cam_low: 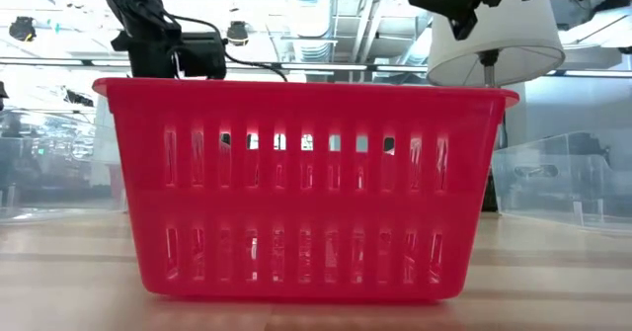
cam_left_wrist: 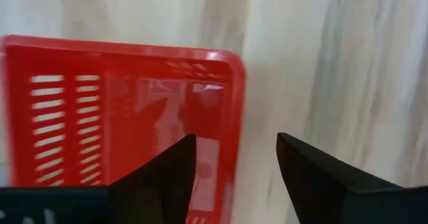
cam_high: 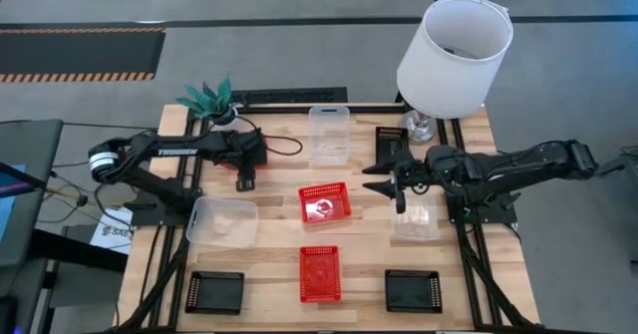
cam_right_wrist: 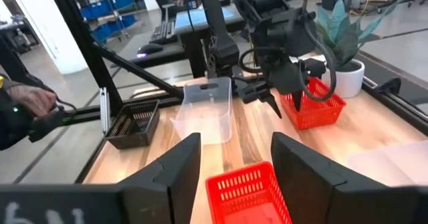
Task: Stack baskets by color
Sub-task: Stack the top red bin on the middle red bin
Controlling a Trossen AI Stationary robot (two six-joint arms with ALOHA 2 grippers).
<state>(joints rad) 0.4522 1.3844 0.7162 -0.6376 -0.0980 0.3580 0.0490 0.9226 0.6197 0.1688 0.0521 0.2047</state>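
The left gripper (cam_high: pixel 245 181) is hanging over the table's left half with its fingers (cam_left_wrist: pixel 164 177) parted and nothing between them; its own camera is looking down past them onto a red basket (cam_left_wrist: pixel 127 117). The right gripper (cam_high: pixel 387 179) is reaching in from the right, its jaws also spread and empty, with the two dark fingers (cam_right_wrist: pixel 304 174) standing well apart. Between the two grippers a red basket (cam_high: pixel 325 202) is sitting on the wooden table (cam_high: pixel 274 239), and a second red basket (cam_high: pixel 320 273) is lying nearer the front edge. Clear baskets (cam_high: pixel 415 219) are resting at the back centre (cam_high: pixel 329 135), front left (cam_high: pixel 221 221) and just under the right arm. Black baskets are sitting at the two front corners (cam_high: pixel 214 291) (cam_high: pixel 413 290), with a third (cam_high: pixel 391 139) beside the white lamp (cam_high: pixel 454 55). A potted plant (cam_high: pixel 209 100) is standing at the back left.
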